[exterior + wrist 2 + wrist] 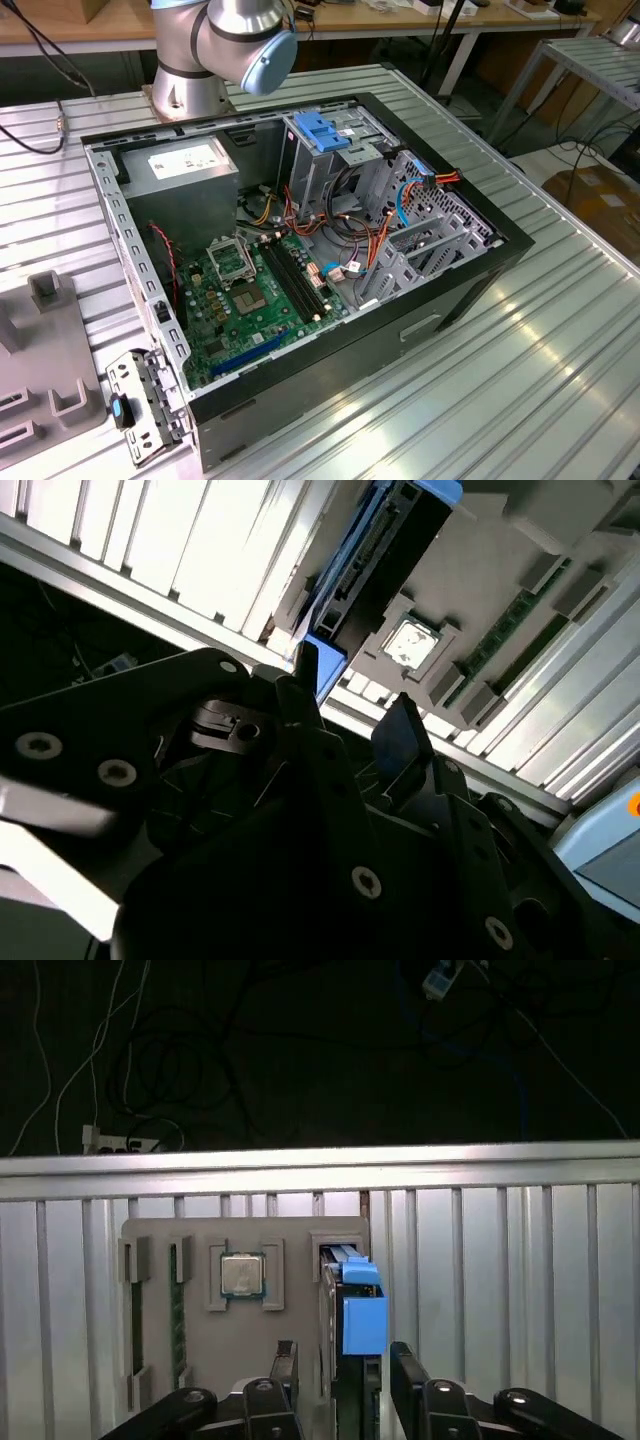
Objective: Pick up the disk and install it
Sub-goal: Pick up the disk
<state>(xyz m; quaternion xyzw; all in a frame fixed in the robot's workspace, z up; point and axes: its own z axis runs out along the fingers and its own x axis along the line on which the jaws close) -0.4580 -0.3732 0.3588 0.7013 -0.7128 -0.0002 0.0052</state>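
Two black fingers point(285, 1365) of your gripper point(345, 1380) stand apart, holding nothing, with the disk point(362, 1310) between them in both wrist views. The disk stands on edge in a slot of the grey tray point(240, 1228), its blue rail toward the jaws, near a square processor chip point(242, 1275) in its own pocket. One finger sits just beside the rail and may be brushing it; the gap is hard to judge. In the exterior view that tray lies at about eight o'clock from the open computer case point(450, 310).
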